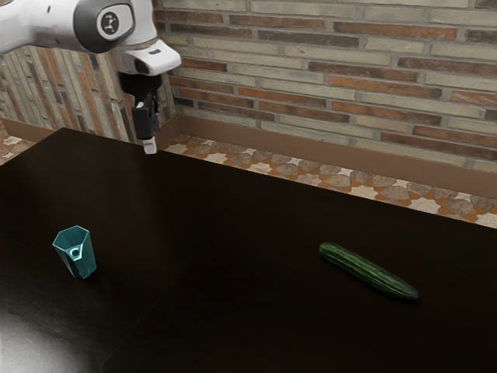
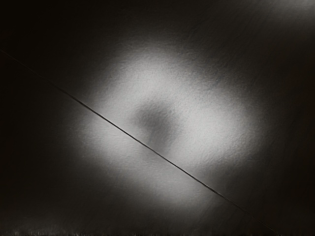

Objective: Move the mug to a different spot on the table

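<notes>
Mug [image 1: 74, 251] stands upright on the dark table [image 1: 233, 326], toward the exterior view's left and near the front edge, mouth open to the ceiling. Nothing touches it. Cucumber [image 1: 369, 270] lies flat, well apart from the mug, toward the exterior view's right. I judge the bare stretch between them gives plenty of room for a new spot.

Gripper [image 1: 150, 144] hangs pointing straight down, high over the far part of the table, well apart from the mug and behind it. I read this as a ready pose, with the approach not yet begun. It holds nothing and touches nothing. It is seen edge-on, so I cannot tell if it is apart or together.

Wrist view: bare tabletop below my hand, a bright glare patch, and a thin seam [image 2: 147, 145] running diagonally.
</notes>
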